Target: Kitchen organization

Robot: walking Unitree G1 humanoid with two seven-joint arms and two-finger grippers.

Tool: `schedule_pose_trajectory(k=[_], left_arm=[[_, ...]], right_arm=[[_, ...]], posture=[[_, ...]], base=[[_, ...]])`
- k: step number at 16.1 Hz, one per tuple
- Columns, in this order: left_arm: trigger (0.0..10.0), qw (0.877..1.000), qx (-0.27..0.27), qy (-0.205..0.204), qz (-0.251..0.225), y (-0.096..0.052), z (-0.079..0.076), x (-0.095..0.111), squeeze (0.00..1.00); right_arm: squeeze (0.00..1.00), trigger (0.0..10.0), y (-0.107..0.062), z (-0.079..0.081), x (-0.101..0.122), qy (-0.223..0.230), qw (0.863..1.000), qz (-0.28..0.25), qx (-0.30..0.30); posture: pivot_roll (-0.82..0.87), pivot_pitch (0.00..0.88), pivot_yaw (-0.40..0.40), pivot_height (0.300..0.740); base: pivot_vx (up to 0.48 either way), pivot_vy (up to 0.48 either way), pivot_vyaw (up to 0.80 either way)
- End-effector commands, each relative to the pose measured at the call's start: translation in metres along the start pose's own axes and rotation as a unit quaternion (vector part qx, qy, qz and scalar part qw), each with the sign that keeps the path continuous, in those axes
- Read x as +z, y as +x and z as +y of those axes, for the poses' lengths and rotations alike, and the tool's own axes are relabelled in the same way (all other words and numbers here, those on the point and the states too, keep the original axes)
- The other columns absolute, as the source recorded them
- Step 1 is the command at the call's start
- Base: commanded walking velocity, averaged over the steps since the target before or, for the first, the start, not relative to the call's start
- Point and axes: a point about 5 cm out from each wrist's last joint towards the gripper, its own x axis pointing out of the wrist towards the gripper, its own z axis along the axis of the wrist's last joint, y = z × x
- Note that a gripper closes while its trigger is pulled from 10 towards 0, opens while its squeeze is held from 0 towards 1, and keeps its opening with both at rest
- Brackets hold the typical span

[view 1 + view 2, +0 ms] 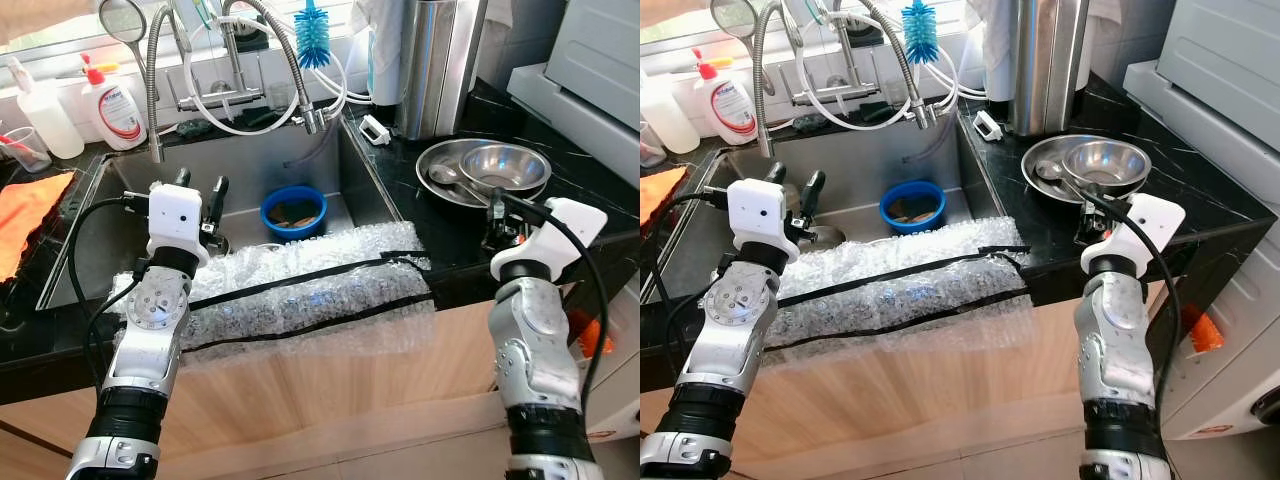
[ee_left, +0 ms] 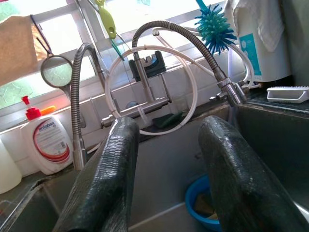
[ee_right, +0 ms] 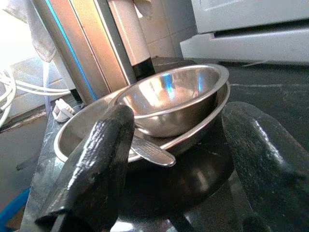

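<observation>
Left gripper (image 1: 201,190) hangs over the sink (image 1: 240,165), jaws spread wide, empty. Right gripper (image 3: 176,159), jaws equally wide and empty, sits at six o'clock of the steel bowl (image 1: 504,165), nested in a larger dish (image 1: 440,160) on the black counter (image 1: 560,215).

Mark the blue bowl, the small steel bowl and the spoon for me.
blue bowl (image 1: 293,199): left eye view, back rim.
small steel bowl (image 1: 503,166): left eye view, inner wall.
spoon (image 3: 152,151): right wrist view, handle.
</observation>
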Motion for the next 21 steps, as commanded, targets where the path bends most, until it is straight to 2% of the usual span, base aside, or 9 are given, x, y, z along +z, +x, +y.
schedule_pose_trajectory(k=[1, 5, 6, 8, 11, 14, 15, 16, 21], left_arm=[[10.0, 1.0, 0.003, 0.014, -0.006, 0.003, 0.003, 0.003, 0.0], [10.0, 1.0, 0.006, 0.015, -0.007, 0.004, 0.003, 0.003, 0.0], [10.0, 1.0, 0.007, 0.014, -0.008, 0.004, 0.003, 0.004, 0.0], [10.0, 1.0, 0.009, 0.013, -0.01, 0.005, 0.003, 0.005, 0.0], [10.0, 1.0, 0.011, 0.012, -0.008, 0.004, 0.003, 0.004, 0.0], [10.0, 1.0, 0.012, 0.013, -0.008, 0.005, 0.003, 0.003, 0.0], [10.0, 1.0, 0.011, 0.012, -0.008, 0.005, 0.003, 0.003, 0.0], [10.0, 1.0, 0.011, 0.012, -0.008, 0.005, 0.003, 0.003, 0.0], [10.0, 1.0, 0.009, 0.013, -0.007, 0.005, 0.002, 0.003, 0.0]], right_arm=[[0.0, 10.0, 0.002, 0.005, -0.002, 0.007, 1.0, 0.005, 0.013], [0.0, 10.0, 0.004, 0.009, -0.011, 0.007, 0.999, 0.013, 0.029], [0.0, 4.8, 0.005, 0.01, -0.011, 0.009, 1.0, 0.012, 0.028], [0.0, 2.2, 0.006, 0.01, -0.01, 0.011, 1.0, 0.007, 0.027], [0.0, 10.0, 0.01, 0.009, -0.007, 0.01, 1.0, 0.002, 0.023], [0.0, 10.0, 0.012, 0.009, -0.006, 0.008, 1.0, -0.002, 0.023], [0.0, 2.5, 0.012, 0.009, -0.006, 0.007, 1.0, -0.003, 0.024], [0.0, 0.0, 0.012, 0.009, -0.006, 0.006, 1.0, -0.001, 0.024], [0.0, 0.0, 0.012, 0.011, -0.008, 0.006, 1.0, 0.003, 0.03]], posture=[[-0.16, 0.0, 0.096, 0.74], [-0.16, 0.0, 0.094, 0.74], [-0.16, 0.0, 0.096, 0.74], [-0.16, 0.0, 0.092, 0.74], [-0.16, 0.0, 0.093, 0.74], [-0.16, 0.0, 0.093, 0.74], [-0.16, 0.0, 0.093, 0.74], [-0.16, 0.0, 0.094, 0.74], [-0.16, 0.0, 0.092, 0.74]], base=[[0.0, 0.0, 0.0], [0.0, 0.0, 0.0], [0.0, 0.0, 0.0], [0.0, 0.0, 0.0], [0.0, 0.0, 0.0], [0.0, 0.0, 0.0], [0.0, 0.0, 0.0], [0.0, 0.0, 0.0], [0.0, 0.0, 0.0]])
